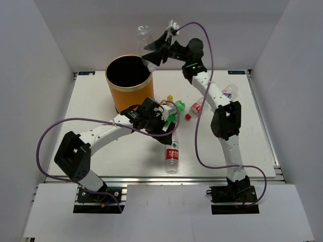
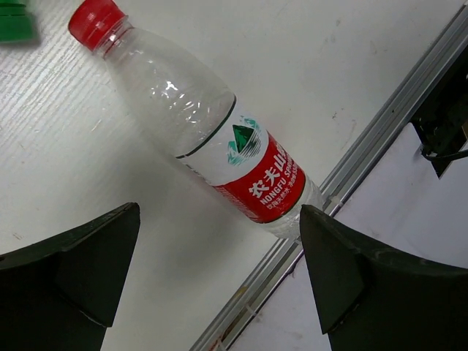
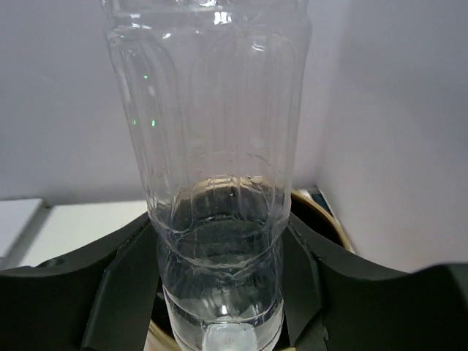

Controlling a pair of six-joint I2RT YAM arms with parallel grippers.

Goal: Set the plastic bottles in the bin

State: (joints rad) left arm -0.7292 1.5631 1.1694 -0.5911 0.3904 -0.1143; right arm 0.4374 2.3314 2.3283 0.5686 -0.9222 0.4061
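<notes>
The right fingers (image 3: 117,285) pinch a clear bottle (image 3: 219,146), ribbed and unlabelled, its long axis roughly upright, just over the bin's (image 1: 128,93) far right rim. On the bin's near side the left fingers (image 2: 73,270) hang spread above a red-capped bottle (image 2: 212,139) lying flat on the desk (image 1: 242,131).

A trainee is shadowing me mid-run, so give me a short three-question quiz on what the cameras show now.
1. True or false: the right end effector grips a clear ribbed plastic bottle.
2. What lies beneath the open left end effector? A a metal can; B a red-capped, red-labelled clear plastic bottle; C a paper cup.
3. Is the tall orange cylindrical bin upright or tipped over?
Key: 1 true; 2 B; 3 upright.
</notes>
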